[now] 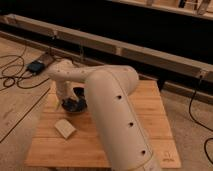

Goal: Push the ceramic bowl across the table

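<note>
Right side of the ceramic bowl (78, 104) behind the arm (116, 112), tool (68, 103) at its left rim

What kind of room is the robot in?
Probably a lab or workshop: loose cables cross the bare floor, a long rail runs behind, and the gripper sits by the ceramic bowl on a bamboo table.

Wood-plank floor (15, 112) fills the left, with black cables (12, 75) and a small dark box (36, 66) at upper left; another cable (191, 100) runs down the right edge. A long pale rail (125, 47) crosses the upper frame diagonally, with a dark wall (100, 20) behind it and dim, warm light. Gripper (69, 103) sits left of centre.
</note>
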